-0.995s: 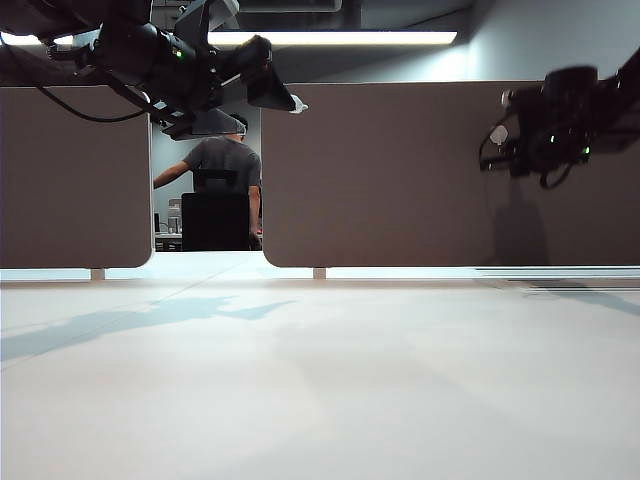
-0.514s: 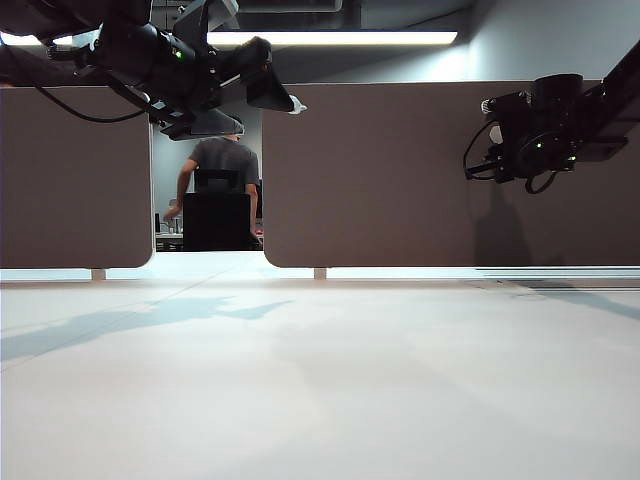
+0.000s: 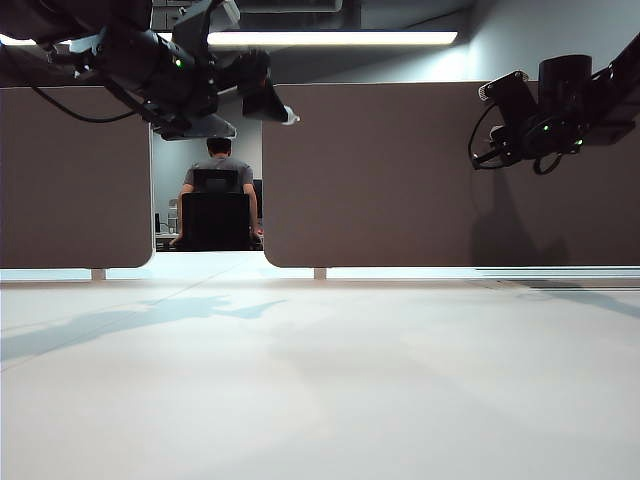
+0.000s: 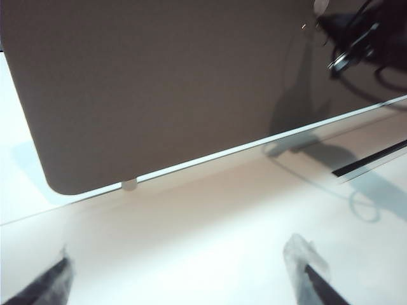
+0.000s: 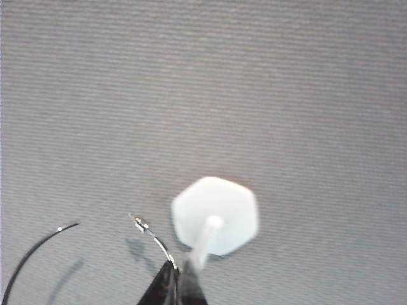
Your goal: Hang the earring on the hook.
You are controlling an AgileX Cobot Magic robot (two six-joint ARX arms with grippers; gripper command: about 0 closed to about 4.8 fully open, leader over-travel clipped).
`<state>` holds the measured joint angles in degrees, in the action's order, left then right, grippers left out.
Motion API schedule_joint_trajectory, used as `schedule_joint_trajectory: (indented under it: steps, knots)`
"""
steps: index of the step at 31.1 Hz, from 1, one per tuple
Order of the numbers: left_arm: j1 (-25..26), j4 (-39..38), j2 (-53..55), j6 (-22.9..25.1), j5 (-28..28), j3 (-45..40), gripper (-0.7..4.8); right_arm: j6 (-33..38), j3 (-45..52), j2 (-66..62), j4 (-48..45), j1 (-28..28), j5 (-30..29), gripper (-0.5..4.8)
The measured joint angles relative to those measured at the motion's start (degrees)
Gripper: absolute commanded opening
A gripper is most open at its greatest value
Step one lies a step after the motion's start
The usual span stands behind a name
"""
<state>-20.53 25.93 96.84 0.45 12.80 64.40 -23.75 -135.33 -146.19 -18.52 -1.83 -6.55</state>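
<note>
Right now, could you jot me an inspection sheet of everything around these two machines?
Surface: pale bare tabletop, shadows only.
Job's things: thin silver wire hoop earring pinched in the right claw, beside the small white hexagonal plastic hook on the panel; not hung yet.
Clutter: nothing seen.
Grippers: left claw open, empty, raised on the left; right claw shut on the earring, up against the panel on the right.
Cables: black cables looping off both arms.
Surroundings: grey-brown partition panels; seated person in grey shirt behind the gap.
</note>
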Motion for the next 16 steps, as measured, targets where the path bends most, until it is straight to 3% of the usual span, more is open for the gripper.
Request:
schedule_joint_trajectory:
  steps: [8,16]
  knots:
    - [0.66,-0.17,1.64,0.17,-0.39,-0.02,4.79,0.77,0.0,5.99,12.79,-0.85,2.32,-0.06]
    - [0.66,-0.04,1.66,0.17,-0.5,-0.02,4.79,1.2,-0.02,6.21,11.72,-0.9,-0.85,-0.06]
